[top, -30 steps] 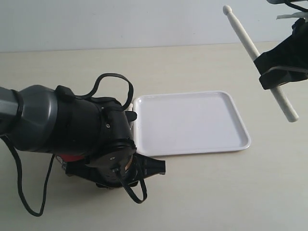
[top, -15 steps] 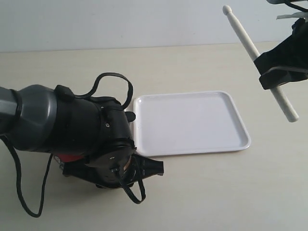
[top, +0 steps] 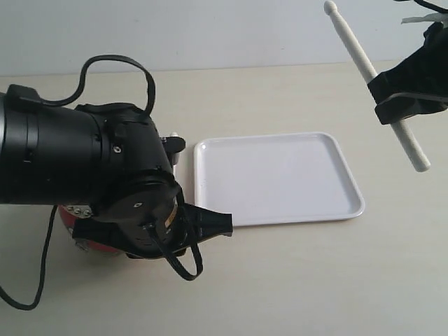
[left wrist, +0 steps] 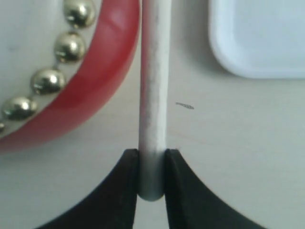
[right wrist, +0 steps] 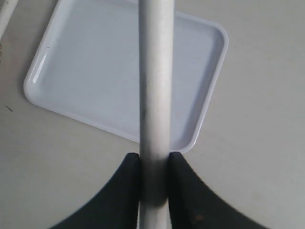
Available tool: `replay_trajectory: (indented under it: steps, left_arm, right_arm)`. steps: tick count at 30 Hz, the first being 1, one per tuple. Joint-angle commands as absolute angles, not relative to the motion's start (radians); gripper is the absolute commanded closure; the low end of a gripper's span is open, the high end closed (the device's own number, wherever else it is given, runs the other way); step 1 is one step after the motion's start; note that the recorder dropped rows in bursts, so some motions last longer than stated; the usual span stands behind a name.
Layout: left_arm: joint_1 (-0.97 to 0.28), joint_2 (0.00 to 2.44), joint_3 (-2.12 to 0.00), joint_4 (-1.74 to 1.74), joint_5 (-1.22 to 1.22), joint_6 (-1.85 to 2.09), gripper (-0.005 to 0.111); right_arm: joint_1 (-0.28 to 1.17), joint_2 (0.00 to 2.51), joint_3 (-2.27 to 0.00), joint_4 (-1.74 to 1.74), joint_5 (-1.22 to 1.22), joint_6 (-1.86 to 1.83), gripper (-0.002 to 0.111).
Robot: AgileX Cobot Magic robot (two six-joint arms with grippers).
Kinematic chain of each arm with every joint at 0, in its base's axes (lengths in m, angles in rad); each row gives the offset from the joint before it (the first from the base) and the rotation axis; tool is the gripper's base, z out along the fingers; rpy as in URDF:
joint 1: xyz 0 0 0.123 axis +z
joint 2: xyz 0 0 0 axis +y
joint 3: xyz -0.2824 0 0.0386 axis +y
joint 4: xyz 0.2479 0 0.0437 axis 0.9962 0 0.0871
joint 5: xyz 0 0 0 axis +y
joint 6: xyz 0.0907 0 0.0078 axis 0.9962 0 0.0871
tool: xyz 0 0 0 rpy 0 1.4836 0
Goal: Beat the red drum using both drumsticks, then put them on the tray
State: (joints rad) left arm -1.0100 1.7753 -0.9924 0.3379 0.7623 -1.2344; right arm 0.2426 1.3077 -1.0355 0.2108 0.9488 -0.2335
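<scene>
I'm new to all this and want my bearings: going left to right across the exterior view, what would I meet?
Big black arm → white tray → raised drumstick, gripped in the right pincer.

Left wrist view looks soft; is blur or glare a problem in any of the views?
Left wrist view: soft all over, with bright glints on the studs and sheen on the red drum. Right wrist view: the right drumstick is blurred close to the lens, the tray sharper. Exterior view: even light, faint shadows, no glare.
</scene>
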Motion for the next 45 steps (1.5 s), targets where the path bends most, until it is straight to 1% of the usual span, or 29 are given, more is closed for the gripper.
replay_trajectory:
  steps: [1, 4, 13, 18, 24, 33, 45]
  left_arm:
    - [-1.05, 1.769, -0.989, 0.329, 0.772, -1.236, 0.107]
    - [-1.073, 1.769, -0.989, 0.325, 0.772, -1.236, 0.107]
    - [-1.08, 1.769, -0.958, 0.296, 0.772, -1.26, 0.107]
    - [-1.08, 1.769, -0.886, 0.272, 0.703, -1.265, 0.107]
    - [-1.08, 1.769, -0.878, 0.27, 0.644, -1.287, 0.107]
    - [-1.082, 1.769, -0.855, 0.258, 0.683, -1.258, 0.107]
    - [-1.082, 1.769, -0.853, 0.251, 0.661, -1.25, 0.107]
  right_arm:
    - [0.245, 1.301, -1.043, 0.225, 0.935, -0.241, 0.108]
    - [0.245, 1.301, -1.043, 0.229, 0.935, -0.243, 0.108]
    - [0.245, 1.301, -1.043, 0.236, 0.935, -0.242, 0.108]
    - [0.245, 1.301, -1.043, 0.236, 0.935, -0.242, 0.108]
    - [0.245, 1.301, -1.043, 0.233, 0.936, -0.242, 0.108]
    - [0.245, 1.301, -1.043, 0.229, 0.94, -0.242, 0.108]
    - [0.245, 1.301, -1.043, 0.227, 0.94, -0.245, 0.108]
